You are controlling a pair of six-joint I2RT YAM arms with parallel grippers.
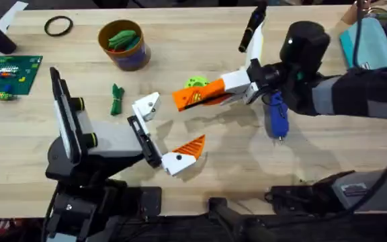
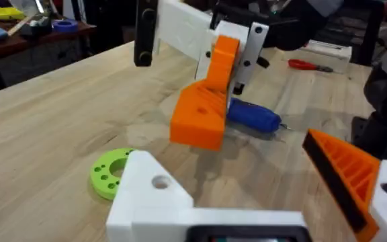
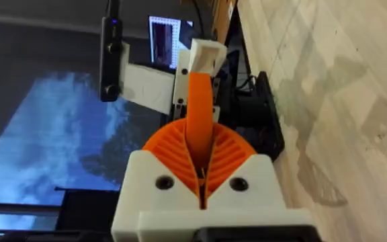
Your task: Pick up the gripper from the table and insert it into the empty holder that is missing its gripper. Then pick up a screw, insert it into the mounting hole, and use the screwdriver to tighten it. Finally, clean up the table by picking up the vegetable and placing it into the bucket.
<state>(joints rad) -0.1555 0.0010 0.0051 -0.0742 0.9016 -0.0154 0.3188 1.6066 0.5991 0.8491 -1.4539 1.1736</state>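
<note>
My right gripper (image 1: 222, 87) (image 3: 200, 144) is shut on the loose orange ribbed gripper (image 1: 195, 97) (image 2: 200, 117) (image 3: 200, 101) and holds it above the table. That piece hangs just right of the empty holder (image 1: 146, 106) (image 2: 150, 195) and is apart from it. The mounting hole (image 2: 160, 181) shows in the holder's white face. My left gripper (image 1: 163, 131) is open, with the bare holder on one side and a fixed orange finger (image 1: 190, 146) (image 2: 345, 171) on the other. On the table under the right arm lies the blue screwdriver (image 1: 275, 117) (image 2: 254, 115). The dark-green vegetable (image 1: 117, 99) lies left of the holder. The bucket (image 1: 123, 44) stands at the back left.
A lime-green disc with holes (image 1: 195, 83) (image 2: 106, 171) lies behind the held piece. A green circuit board (image 1: 11, 72) and a black ring (image 1: 58, 25) sit at the far left. Green items fill the bucket. A red-handled tool (image 2: 311, 65) lies farther off.
</note>
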